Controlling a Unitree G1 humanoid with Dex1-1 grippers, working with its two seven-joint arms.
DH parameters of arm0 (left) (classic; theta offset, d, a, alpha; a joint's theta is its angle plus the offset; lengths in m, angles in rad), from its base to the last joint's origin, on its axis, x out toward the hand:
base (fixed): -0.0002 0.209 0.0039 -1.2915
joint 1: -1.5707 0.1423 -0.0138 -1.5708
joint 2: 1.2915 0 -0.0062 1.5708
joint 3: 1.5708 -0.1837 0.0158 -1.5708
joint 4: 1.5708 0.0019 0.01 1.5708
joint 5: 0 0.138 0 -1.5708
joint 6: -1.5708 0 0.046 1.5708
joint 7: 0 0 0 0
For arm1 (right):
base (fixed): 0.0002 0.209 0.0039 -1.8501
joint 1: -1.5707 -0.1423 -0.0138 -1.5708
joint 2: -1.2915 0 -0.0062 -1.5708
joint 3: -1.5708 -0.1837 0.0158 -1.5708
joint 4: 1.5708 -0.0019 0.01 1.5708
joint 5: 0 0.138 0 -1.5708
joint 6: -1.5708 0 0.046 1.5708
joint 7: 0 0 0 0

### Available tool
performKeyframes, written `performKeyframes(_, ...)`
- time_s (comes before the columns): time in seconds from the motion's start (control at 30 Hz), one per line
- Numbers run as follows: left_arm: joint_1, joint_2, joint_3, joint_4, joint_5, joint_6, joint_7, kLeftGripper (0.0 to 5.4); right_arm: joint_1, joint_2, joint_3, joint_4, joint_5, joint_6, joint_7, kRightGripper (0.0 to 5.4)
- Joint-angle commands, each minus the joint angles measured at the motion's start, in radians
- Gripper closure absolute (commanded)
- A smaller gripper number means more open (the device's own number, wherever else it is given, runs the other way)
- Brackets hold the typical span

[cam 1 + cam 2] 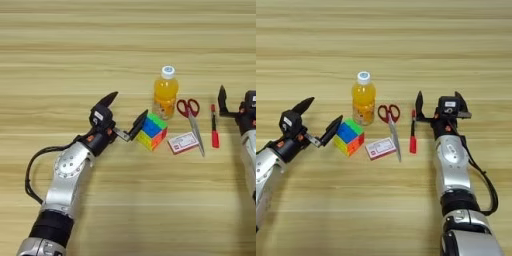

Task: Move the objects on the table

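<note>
Reaching in from the lower left of the frame, the left pincer (pixel 122 116) has its two black fingers spread wide, one tip just beside the left face of the puzzle cube (pixel 152 131), nothing gripped. Whether that tip touches the cube can't be told.

Card packet (pixel 183 142) lies flat just right of the cube, mid frame. Scissors (pixel 192 121) lie next right, red handles at the top, blades pointing down past the packet's right edge. Red pen (pixel 214 131) lies lengthwise right of the scissors. Juice bottle (pixel 165 93) stands upright behind the cube, cap on, orange liquid filling most of it; it is the only container here, and it looks sealed.

Right pincer (pixel 437 106) sits at the right side, fingers spread, empty, one finger close by the top of the pen. Looks idle.

Risks, as I judge them: only one finger is beside the cube, the other well off to the left, so closing as-is would push the cube rather than pinch it. A shove would slide it into the card packet or back into the bottle, which is tall and could topple. Everything rests on the light wood tabletop (pixel 125 45).
</note>
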Motion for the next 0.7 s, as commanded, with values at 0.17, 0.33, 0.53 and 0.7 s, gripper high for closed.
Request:
performKeyframes(0.17,0.004,-0.041,-0.07,0.028,0.072,0.001,0.011,0.0,-0.014,0.004,0.001,0.004,-0.004,0.011,-0.008,0.01)
performKeyframes(0.33,0.001,-0.053,-0.086,0.049,0.089,-0.004,0.013,0.0,-0.012,0.004,0.001,-0.001,-0.004,0.012,-0.009,0.01)
performKeyframes(0.53,0.002,-0.056,-0.104,0.065,0.105,-0.001,0.005,0.0,-0.011,0.004,0.0,-0.002,-0.004,0.012,-0.009,0.01)
performKeyframes(0.7,-0.008,-0.056,-0.093,0.086,0.105,0.002,0.014,0.0,-0.011,0.003,-0.001,-0.001,-0.003,0.01,-0.008,0.01)
